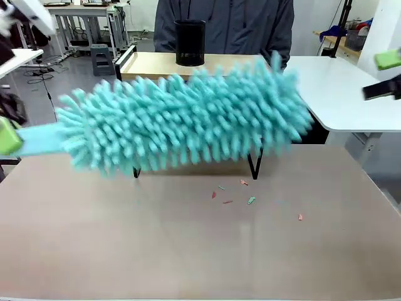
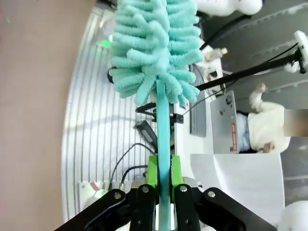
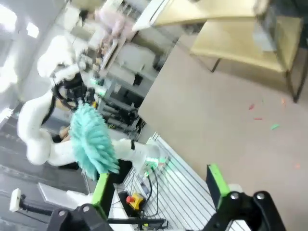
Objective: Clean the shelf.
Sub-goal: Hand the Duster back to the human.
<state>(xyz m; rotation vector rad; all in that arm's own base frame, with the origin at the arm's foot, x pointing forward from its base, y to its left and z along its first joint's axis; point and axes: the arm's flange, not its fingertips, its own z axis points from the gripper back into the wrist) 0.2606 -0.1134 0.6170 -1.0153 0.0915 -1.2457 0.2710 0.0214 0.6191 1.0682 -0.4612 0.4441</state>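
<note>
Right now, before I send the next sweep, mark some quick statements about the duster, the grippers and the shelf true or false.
1. The left gripper is clamped on the duster handle. True.
2. The right gripper holds a cloth. False: its fingers stand apart with nothing between them.
3. A black cylindrical container stands on the shelf's top board. True.
4. Small coloured scraps lie on the table in front of the shelf. True.
5. The duster is orange. False: it is teal.
</note>
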